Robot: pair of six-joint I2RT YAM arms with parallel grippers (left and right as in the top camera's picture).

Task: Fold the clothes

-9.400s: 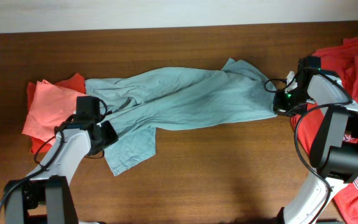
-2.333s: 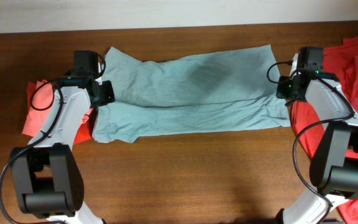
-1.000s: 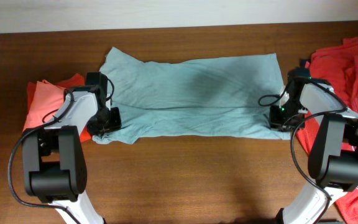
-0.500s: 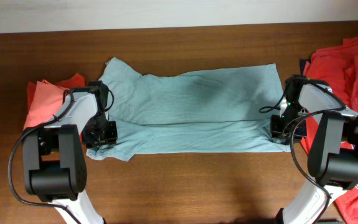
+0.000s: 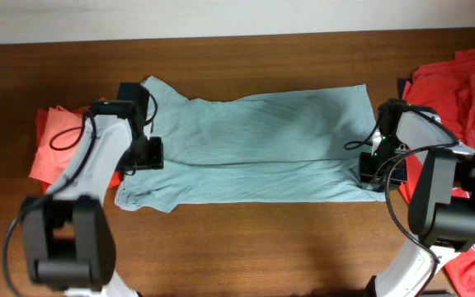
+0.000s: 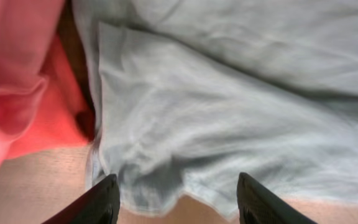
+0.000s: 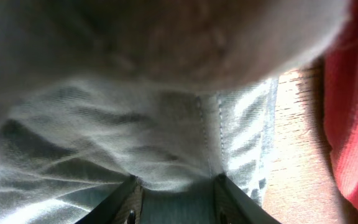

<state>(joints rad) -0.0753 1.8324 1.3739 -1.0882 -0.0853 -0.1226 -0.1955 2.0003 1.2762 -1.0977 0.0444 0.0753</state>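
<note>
Grey-blue shirt (image 5: pixel 254 140) spread flat — right tool (image 7: pixel 178 191) open over cloth near hem edge.

Two arms of the same make are seen from overhead. The left arm (image 5: pixel 87 162) is built of smooth white rounded links joined by black housings, and the right arm (image 5: pixel 419 128) is made alike. Each is carried on a boxy black base (image 5: pixel 64 252) with rounded corners. Thin black cables (image 5: pixel 56 136) are looped loosely along the links on both sides. The wrist blocks (image 5: pixel 144 153) are black and square-edged. The left gripper (image 6: pixel 178 202) is fitted with two broad black fingers (image 6: pixel 101 202), tapered toward the tips. The right gripper (image 7: pixel 176 199) is fitted with dark grey fingers, of which only the blurred tips are shown.
</note>
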